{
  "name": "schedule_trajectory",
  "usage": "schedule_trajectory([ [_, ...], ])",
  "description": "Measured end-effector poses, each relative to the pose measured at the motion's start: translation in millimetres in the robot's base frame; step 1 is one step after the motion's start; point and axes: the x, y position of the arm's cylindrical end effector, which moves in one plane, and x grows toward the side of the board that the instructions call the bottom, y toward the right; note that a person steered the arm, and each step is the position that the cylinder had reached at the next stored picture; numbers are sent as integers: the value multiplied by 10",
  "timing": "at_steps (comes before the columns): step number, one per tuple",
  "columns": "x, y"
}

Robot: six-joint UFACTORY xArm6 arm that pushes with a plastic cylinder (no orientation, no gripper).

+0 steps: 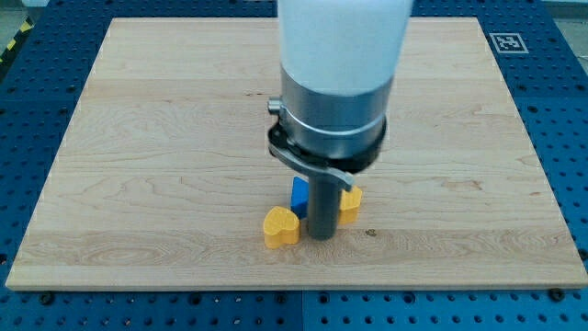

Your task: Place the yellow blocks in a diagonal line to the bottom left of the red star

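Note:
A yellow heart-shaped block [280,225] lies on the wooden board [147,156] near the view's bottom centre. A second yellow block [350,203], shape unclear, sits to its right, partly hidden behind the rod. A blue block [299,193] stands just above and between them, mostly hidden by the rod. My tip [321,236] rests on the board between the two yellow blocks, close to the heart's right side. No red star shows; the arm's body covers the board's upper middle.
The arm's large white and grey body [335,83] hangs over the board's centre. A black-and-white marker tag [507,41] sits at the board's top right corner. Blue perforated table [28,110] surrounds the board.

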Motion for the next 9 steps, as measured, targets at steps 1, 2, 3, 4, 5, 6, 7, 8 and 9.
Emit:
schedule_trajectory([
  [1,94,170],
  [2,83,569],
  [3,-199,540],
  [4,-394,278],
  [5,-704,267],
  [6,-752,262],
  [7,-876,222],
  [8,-585,655],
  [9,-83,679],
])
